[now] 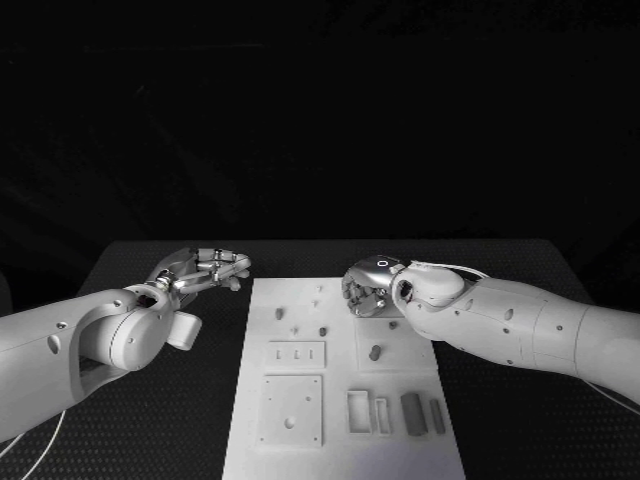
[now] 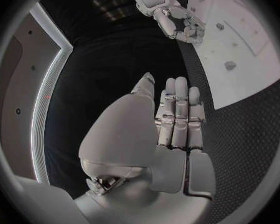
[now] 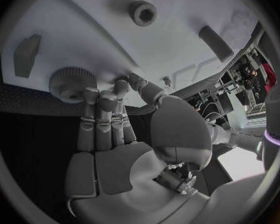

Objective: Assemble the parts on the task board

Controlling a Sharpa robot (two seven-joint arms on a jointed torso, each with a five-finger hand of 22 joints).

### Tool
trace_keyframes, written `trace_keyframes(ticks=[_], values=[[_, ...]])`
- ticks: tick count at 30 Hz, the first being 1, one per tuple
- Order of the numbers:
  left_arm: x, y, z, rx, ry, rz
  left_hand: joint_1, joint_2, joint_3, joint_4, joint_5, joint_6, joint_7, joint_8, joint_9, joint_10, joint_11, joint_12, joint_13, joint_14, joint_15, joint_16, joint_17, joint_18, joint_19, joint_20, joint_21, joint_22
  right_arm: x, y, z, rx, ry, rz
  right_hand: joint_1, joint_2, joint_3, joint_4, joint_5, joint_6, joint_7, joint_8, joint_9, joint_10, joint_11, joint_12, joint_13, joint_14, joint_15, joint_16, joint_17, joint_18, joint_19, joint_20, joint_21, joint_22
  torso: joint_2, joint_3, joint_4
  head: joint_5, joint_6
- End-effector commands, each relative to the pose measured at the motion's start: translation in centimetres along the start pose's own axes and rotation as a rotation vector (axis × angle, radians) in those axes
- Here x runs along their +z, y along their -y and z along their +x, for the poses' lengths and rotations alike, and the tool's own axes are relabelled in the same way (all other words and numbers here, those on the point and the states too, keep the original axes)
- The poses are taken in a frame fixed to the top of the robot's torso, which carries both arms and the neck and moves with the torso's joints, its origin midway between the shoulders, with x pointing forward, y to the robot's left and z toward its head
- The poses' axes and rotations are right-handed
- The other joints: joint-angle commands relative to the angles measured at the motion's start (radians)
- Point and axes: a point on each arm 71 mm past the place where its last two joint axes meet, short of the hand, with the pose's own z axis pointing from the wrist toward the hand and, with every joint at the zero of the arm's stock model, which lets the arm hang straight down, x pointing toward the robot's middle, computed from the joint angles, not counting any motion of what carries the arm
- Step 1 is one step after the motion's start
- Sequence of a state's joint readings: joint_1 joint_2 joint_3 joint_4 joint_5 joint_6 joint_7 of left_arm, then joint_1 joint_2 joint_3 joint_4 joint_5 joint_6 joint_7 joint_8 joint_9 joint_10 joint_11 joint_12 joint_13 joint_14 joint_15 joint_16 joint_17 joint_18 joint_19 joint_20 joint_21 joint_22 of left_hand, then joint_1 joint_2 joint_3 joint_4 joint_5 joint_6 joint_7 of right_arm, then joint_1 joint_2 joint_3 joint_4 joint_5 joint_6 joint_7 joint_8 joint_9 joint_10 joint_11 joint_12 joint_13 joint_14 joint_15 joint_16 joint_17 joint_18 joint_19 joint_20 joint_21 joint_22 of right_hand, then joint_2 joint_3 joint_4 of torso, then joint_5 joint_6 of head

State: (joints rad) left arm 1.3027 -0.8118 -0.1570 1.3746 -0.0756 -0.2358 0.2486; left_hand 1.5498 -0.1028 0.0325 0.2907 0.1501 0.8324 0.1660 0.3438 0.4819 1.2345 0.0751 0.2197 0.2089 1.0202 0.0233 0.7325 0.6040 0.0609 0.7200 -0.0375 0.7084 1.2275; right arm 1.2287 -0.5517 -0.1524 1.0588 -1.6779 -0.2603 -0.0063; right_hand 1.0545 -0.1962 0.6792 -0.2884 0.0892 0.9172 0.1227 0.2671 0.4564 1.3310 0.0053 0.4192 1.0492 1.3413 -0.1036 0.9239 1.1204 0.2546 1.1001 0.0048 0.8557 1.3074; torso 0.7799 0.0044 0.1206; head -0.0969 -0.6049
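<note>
The white task board [image 1: 342, 440] lies in the middle of the black table. Small grey pegs [image 1: 278, 313] [image 1: 375, 352] stand on it, and oblong grey pieces [image 1: 411, 413] lie near its front right. My right hand [image 1: 371, 285] is down at the board's far right edge. In the right wrist view its fingertips [image 3: 90, 93] touch the rim of a round knurled part [image 3: 70, 82] at the board's edge, while the thumb lies off it. My left hand [image 1: 205, 270] hangs over the table left of the board, fingers partly bent and together [image 2: 177, 114], holding nothing.
Near the right hand the board [image 3: 177, 50] carries a round part with a hex socket [image 3: 143, 12], an oblong peg [image 3: 214, 36] and a wedge-shaped piece [image 3: 29, 55]. Black table mat [image 1: 176, 420] stretches on both sides of the board.
</note>
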Motion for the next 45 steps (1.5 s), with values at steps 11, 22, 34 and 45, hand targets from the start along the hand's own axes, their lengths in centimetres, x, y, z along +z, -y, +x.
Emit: trace_keyframes(ticks=[11,22,34,45], values=[[0.06,0.11,0.05,-0.006,-0.007,0.005,-0.007,0.0,0.008,-0.001,-0.007,-0.001,0.006,-0.005,0.002,-0.005,0.003,-0.005,0.002,-0.004,0.002,-0.004,-0.001,0.006,-0.002,-0.008,0.004,-0.002,-0.45,0.46,0.91,-0.019,-0.051,0.016,0.008,0.001,0.025,0.0,0.005,0.023,-0.006,0.012,0.002,0.0,-0.003,0.013,0.007,-0.003,0.0,0.014,0.003,0.007,-0.002,-0.005,0.016,0.021,0.002,0.0012,0.0018,-0.005,0.002],[0.05,0.09,-0.04,-0.005,-0.004,0.005,-0.007,0.0,0.009,-0.001,-0.007,-0.001,0.006,-0.005,0.002,-0.005,0.004,-0.006,0.002,-0.004,0.002,-0.004,-0.001,0.006,-0.002,-0.009,0.004,-0.002,-0.58,0.59,0.88,-0.021,-0.054,0.018,0.019,0.007,0.09,0.002,0.017,0.039,-0.009,0.016,0.001,-0.001,-0.005,0.019,0.01,-0.006,-0.001,0.023,-0.001,0.007,-0.005,-0.004,0.026,0.02,0.002,0.0017,0.002,-0.006,0.004],[0.09,0.09,-0.03,-0.005,-0.004,0.004,-0.007,0.0,0.009,-0.001,-0.007,0.0,0.006,-0.005,0.003,-0.005,0.004,-0.007,0.002,-0.004,0.002,-0.004,-0.001,0.005,-0.003,-0.01,0.005,-0.003,-0.6,0.28,0.83,-0.021,-0.058,0.005,0.008,0.01,0.104,0.002,-0.005,0.06,-0.014,0.026,0.004,0.002,-0.009,0.024,0.012,-0.005,-0.004,0.033,-0.002,0.007,-0.004,-0.005,0.036,0.02,0.003,0.0011,0.0035,-0.009,0.006],[0.09,0.08,-0.06,-0.005,-0.004,0.004,-0.007,0.0,0.01,-0.001,-0.007,0.0,0.005,-0.005,0.003,-0.005,0.004,-0.008,0.002,-0.004,0.002,-0.005,-0.001,0.004,-0.003,-0.011,0.005,-0.004,-0.51,0.07,0.8,-0.033,-0.055,0.001,-0.012,0.032,0.122,0.005,-0.037,0.15,-0.039,0.074,0.032,0.013,-0.031,0.041,0.019,-0.004,-0.018,0.06,0.002,0.007,-0.002,-0.011,0.06,0.022,0.004,0.0006,0.0033,-0.01,0.006]])
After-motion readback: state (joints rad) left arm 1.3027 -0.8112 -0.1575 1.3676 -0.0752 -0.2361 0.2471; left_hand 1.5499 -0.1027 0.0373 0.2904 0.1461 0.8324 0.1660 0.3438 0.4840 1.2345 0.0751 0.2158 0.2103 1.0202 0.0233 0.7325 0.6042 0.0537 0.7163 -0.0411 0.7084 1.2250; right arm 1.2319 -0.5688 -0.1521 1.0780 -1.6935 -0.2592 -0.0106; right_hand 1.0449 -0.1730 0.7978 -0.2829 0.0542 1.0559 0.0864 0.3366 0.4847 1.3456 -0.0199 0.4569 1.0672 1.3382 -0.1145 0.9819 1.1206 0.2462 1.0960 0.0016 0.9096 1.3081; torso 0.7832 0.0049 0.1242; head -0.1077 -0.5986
